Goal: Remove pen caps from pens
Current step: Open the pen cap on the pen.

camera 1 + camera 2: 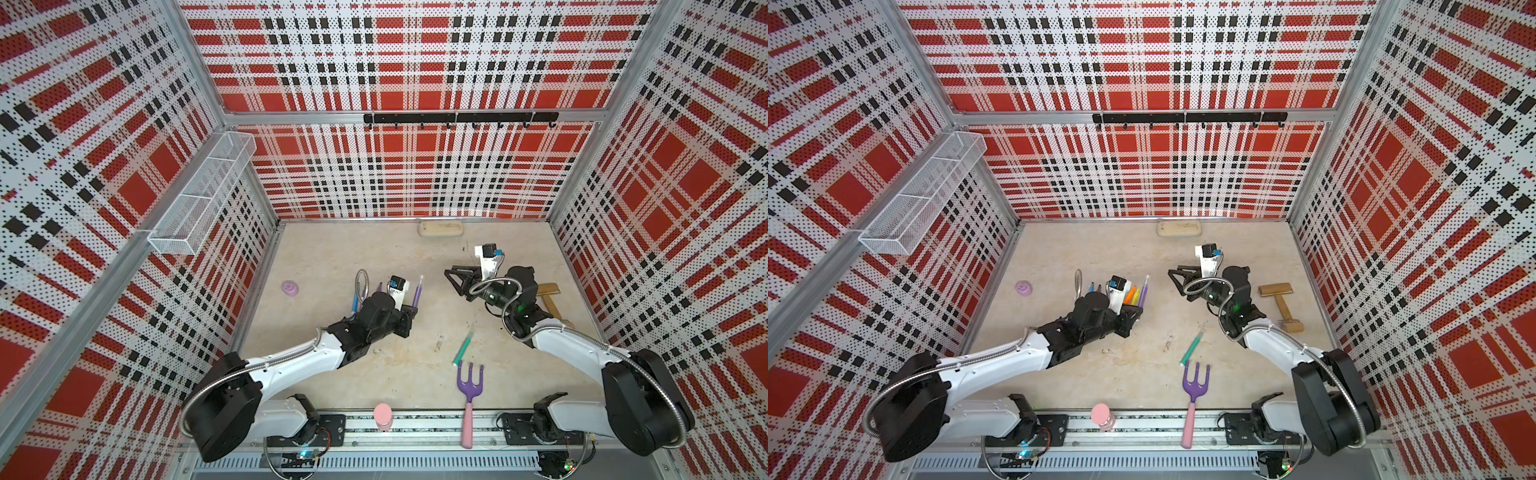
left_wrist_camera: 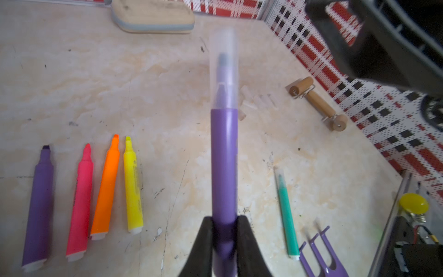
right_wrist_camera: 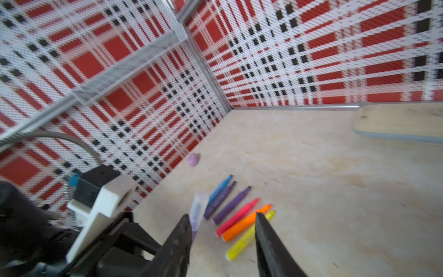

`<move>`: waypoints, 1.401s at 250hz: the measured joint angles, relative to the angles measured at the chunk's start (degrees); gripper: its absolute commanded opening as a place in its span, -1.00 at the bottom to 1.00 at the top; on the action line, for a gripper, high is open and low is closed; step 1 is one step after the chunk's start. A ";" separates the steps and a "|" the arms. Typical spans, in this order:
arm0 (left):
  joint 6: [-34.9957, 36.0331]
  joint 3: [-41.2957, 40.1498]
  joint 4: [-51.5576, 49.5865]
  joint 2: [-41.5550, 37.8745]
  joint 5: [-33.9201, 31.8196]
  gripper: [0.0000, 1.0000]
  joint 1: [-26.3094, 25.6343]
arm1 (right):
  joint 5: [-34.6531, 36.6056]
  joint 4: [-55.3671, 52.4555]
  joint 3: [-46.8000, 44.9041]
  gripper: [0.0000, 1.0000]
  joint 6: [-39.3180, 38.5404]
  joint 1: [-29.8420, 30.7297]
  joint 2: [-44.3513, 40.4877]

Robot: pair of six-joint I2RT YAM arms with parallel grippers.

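**Left arm.** It reaches from the front rail across the pale marbled tabletop point(image 1: 332, 249), elbow low and wrist roughly level. The left gripper point(image 2: 224, 221) has both black jaws pressed onto the rear barrel of a slim purple marker pen point(image 2: 224, 163), held clear of the table. The pen's long axis runs straight out of the jaws, away from the robot toward the back wall, leaning slightly to the robot's right. Its clear see-through plastic cap point(image 2: 224, 69) sits on the far end.

**Right arm.** It is bent at the elbow, with the wrist turned toward the robot's left, so the right gripper point(image 1: 452, 279) faces the capped end. Its jaws stand apart with nothing between them. In both top views the cap tip is near the jaws but not touching. In the blurred right wrist view the cap probably lies beside one finger rather than inside the gap.

**Table.** Beside the left gripper lies a row of six uncapped bright markers point(image 3: 237, 215): blue, two purple, pink-red, orange and yellow, with nibs pointing away from the robot. A teal marker pen point(image 2: 286, 213), cap on, lies near the purple garden fork point(image 2: 333, 269). Loose clear caps point(image 2: 261, 100) cluster by the wooden hand roller point(image 2: 316, 103).
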 measured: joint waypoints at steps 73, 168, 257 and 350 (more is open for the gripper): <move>0.00 -2.84 4.92 -3.32 1.33 -0.74 0.11 | -5.46 8.28 1.88 -0.01 4.59 5.20 6.64; 0.24 -4.15 6.32 -6.88 1.73 -0.75 -0.22 | -5.44 6.01 5.95 -0.02 3.28 9.11 7.39; 0.74 -5.75 6.78 -9.40 1.46 -0.75 -1.20 | -3.63 3.45 6.62 -0.15 3.02 9.49 7.96; 1.09 -6.01 6.80 -9.40 1.36 -0.76 -1.68 | -4.17 4.13 6.62 -0.20 3.28 9.51 8.26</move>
